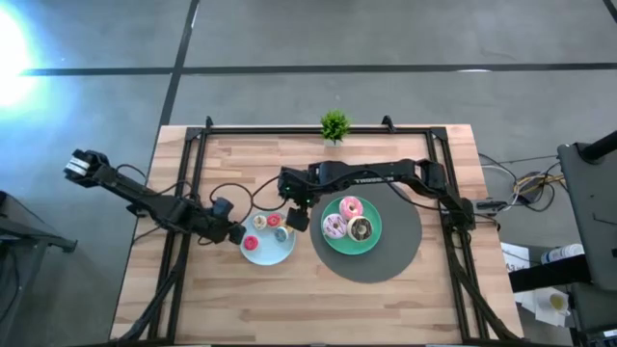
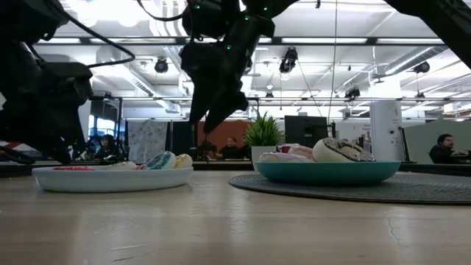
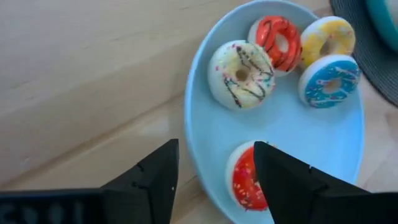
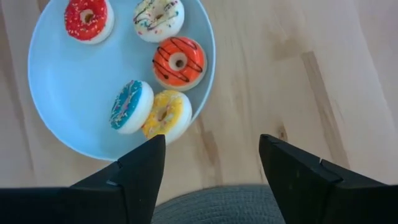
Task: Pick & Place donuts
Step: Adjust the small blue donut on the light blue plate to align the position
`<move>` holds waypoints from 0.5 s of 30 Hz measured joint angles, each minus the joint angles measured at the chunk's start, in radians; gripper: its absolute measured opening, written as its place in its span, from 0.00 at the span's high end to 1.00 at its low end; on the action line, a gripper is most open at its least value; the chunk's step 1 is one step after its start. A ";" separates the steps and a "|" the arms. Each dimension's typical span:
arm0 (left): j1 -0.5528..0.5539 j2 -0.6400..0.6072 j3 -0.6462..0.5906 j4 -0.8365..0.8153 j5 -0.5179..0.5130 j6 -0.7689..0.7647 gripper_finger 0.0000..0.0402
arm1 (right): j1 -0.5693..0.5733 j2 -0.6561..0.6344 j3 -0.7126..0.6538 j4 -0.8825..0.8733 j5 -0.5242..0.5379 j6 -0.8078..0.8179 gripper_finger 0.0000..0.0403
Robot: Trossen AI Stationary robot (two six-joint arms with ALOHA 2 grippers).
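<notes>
Several mini donuts lie on a light-blue plate [image 1: 253, 253]: red [image 4: 87, 18], white with sprinkles [image 4: 158, 17], orange with dark stripes [image 4: 178, 61], blue [image 4: 130, 106] and yellow [image 4: 165, 117]. Three larger donuts, pink [image 1: 351, 206], pale pink [image 1: 335, 227] and chocolate [image 1: 361, 229], lie on a green plate [image 1: 371, 243]. My left gripper [image 3: 214, 180] is open at the blue plate's left rim, with the red donut [image 3: 245, 180] beside one finger. My right gripper [image 4: 214, 165] is open and empty, raised above the blue plate's right edge [image 2: 217, 110].
The green plate stands on a round dark grey mat [image 1: 400, 255] right of the blue plate. A small green potted plant [image 1: 335, 125] stands at the table's far edge. A black frame [image 1: 193, 164] runs around the table top. Bare wood lies toward the near edge.
</notes>
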 joint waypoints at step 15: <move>0.046 0.118 -0.006 0.065 0.014 0.060 0.76 | 0.047 -0.002 0.002 -0.033 -0.009 0.048 0.43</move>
